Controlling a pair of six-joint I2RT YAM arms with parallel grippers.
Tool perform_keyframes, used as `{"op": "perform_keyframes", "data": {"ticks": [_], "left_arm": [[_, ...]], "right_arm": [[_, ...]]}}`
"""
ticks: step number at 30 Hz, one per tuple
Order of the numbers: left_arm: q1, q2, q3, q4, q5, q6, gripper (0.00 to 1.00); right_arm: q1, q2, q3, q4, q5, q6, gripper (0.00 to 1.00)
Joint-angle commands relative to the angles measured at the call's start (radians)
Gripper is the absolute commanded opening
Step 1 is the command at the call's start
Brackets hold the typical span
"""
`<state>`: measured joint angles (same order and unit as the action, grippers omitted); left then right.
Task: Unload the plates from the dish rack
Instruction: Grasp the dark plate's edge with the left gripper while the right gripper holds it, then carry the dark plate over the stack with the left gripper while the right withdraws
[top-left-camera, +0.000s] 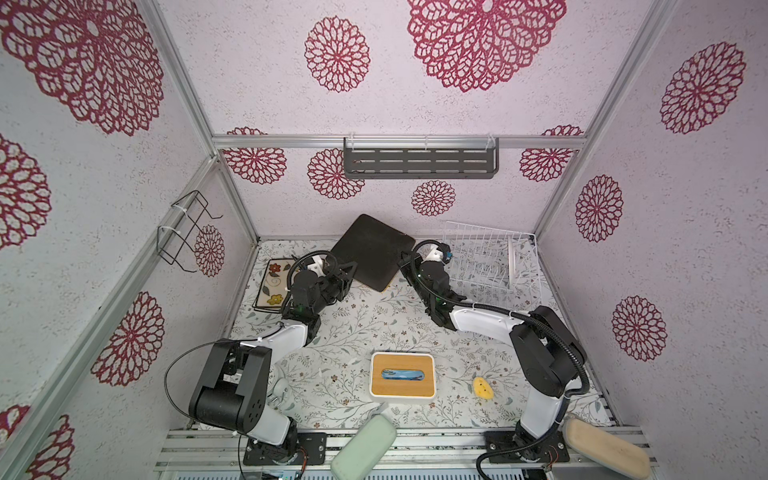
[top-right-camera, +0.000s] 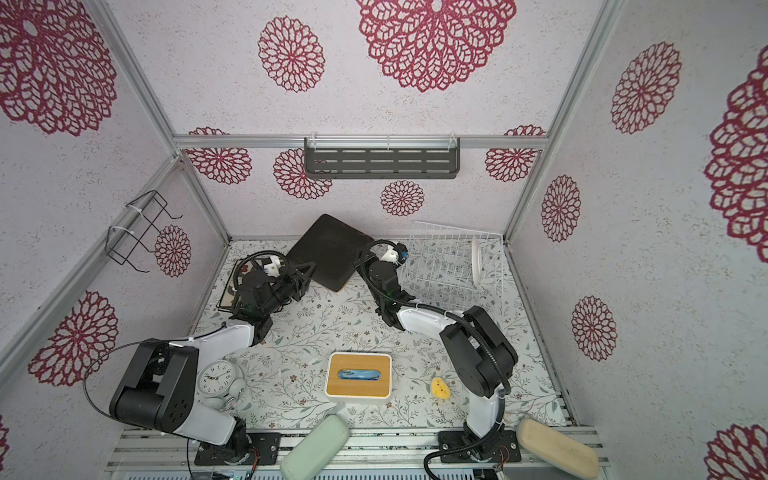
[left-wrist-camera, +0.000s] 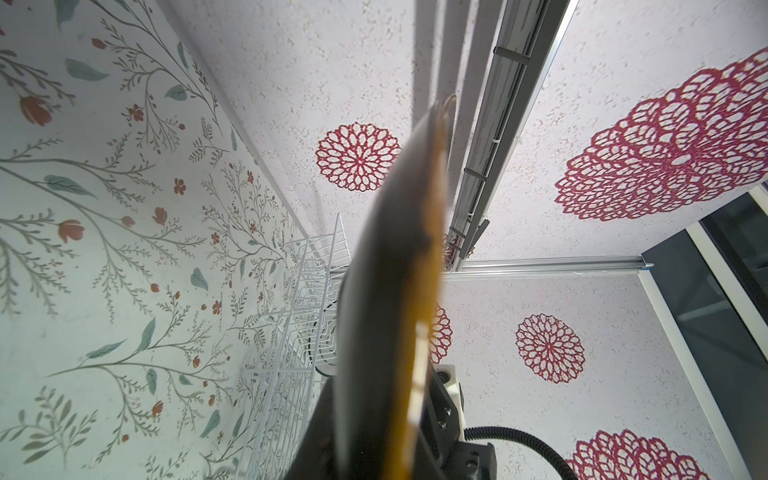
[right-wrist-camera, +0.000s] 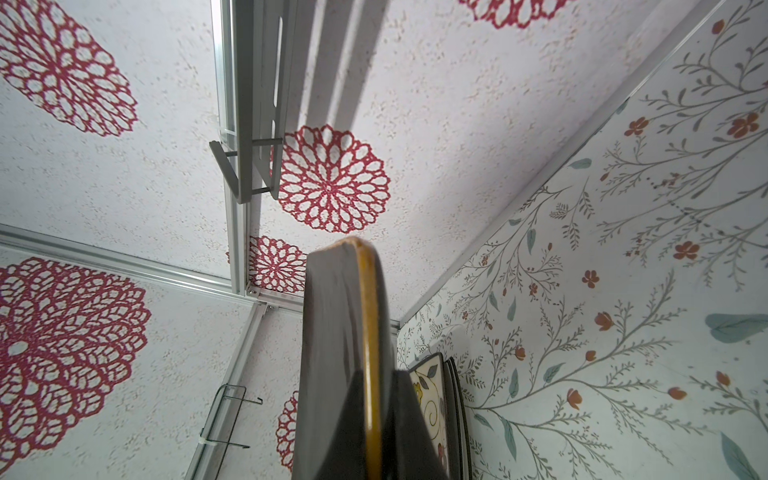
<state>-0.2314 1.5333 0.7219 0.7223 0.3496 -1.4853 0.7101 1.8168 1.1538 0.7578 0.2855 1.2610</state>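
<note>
A dark square plate (top-left-camera: 372, 251) (top-right-camera: 328, 249) with a yellow-brown rim hangs tilted above the table between the two arms. My left gripper (top-left-camera: 350, 272) (left-wrist-camera: 382, 436) is shut on its left edge, and my right gripper (top-left-camera: 405, 259) (right-wrist-camera: 374, 436) is shut on its right edge. Both wrist views show this plate (left-wrist-camera: 390, 291) (right-wrist-camera: 332, 353) edge-on between the jaws. The white wire dish rack (top-left-camera: 490, 266) (top-right-camera: 444, 266) stands at the back right, with one white plate (top-left-camera: 513, 259) (top-right-camera: 477, 259) upright in it. A stack of plates (top-left-camera: 274, 282) (right-wrist-camera: 432, 395), the top one with a flower pattern, lies at the back left.
A white box with a bamboo top (top-left-camera: 402, 375) sits at the front centre, with a small yellow object (top-left-camera: 482, 388) to its right. An alarm clock (top-right-camera: 216, 376) stands under the left arm. A dark slotted shelf (top-left-camera: 420, 163) hangs on the back wall, a black wire bracket (top-left-camera: 183, 232) on the left wall.
</note>
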Motion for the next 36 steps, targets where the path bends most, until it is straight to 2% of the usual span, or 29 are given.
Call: {"op": "perform_keyframes", "data": {"ticks": [1,5,14,18,26,36], "left_arm": [[0.0,-0.046,0.016,0.009,-0.014,0.024,0.0],[0.026,-0.079,0.053,-0.048,-0.02,0.057,0.0],[0.092,-0.106,0.148,-0.093,0.019,0.064,0.0],[0.105,-0.128,0.161,-0.105,0.017,0.06,0.0],[0.146,-0.189,0.15,-0.133,-0.001,0.064,0.0],[0.242,-0.268,0.07,-0.167,-0.053,0.079,0.0]], "right_arm": [[-0.006,-0.086,0.062,0.204,-0.051,0.014,0.14],[-0.014,-0.106,0.039,0.181,-0.054,0.014,0.26],[-0.03,-0.14,0.027,0.136,-0.078,0.008,0.69],[-0.037,-0.144,0.023,0.116,-0.086,0.015,0.82],[-0.051,-0.145,0.005,0.117,-0.097,0.03,0.92],[-0.07,-0.15,-0.017,0.107,-0.146,0.031,0.91]]}}
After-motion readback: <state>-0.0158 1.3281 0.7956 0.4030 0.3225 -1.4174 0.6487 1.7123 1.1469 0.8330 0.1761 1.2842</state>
